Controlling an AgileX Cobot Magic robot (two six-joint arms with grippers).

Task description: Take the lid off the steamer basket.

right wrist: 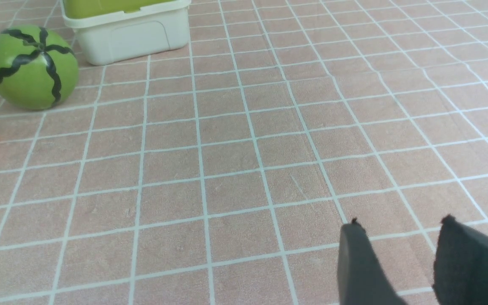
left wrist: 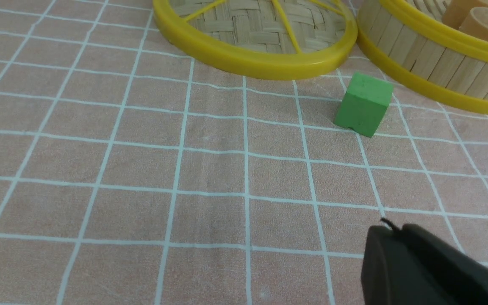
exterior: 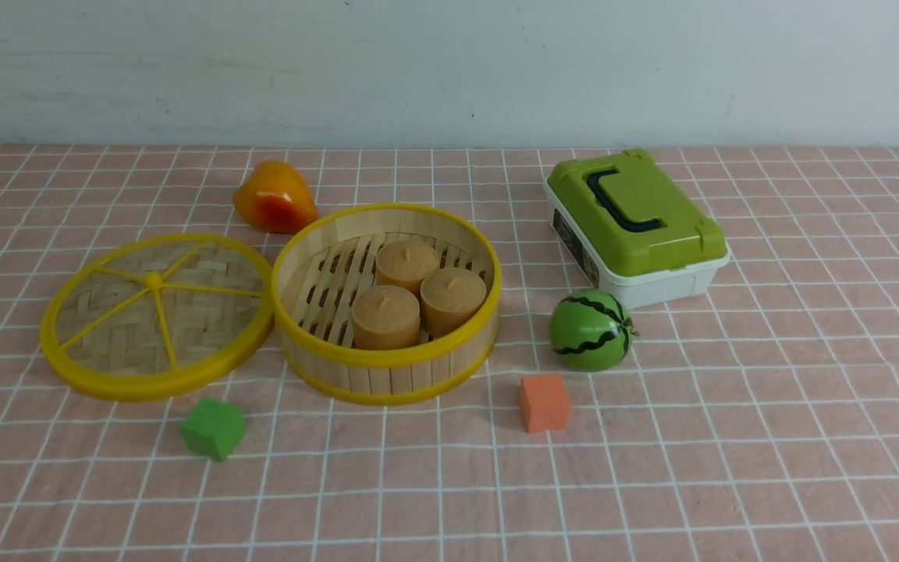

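Lying flat on the counter point(exterior: 652, 468) just beside the steamer basket point(exterior: 387, 367), the lid point(exterior: 157, 316) is being found already removed; the left tool point(left wrist: 390, 231) is nearly shut, the right tool point(right wrist: 398, 226) parted, both empty.

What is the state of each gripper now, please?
Left gripper: fingers together, shut, holding nothing.
Right gripper: fingers apart, open, holding nothing.
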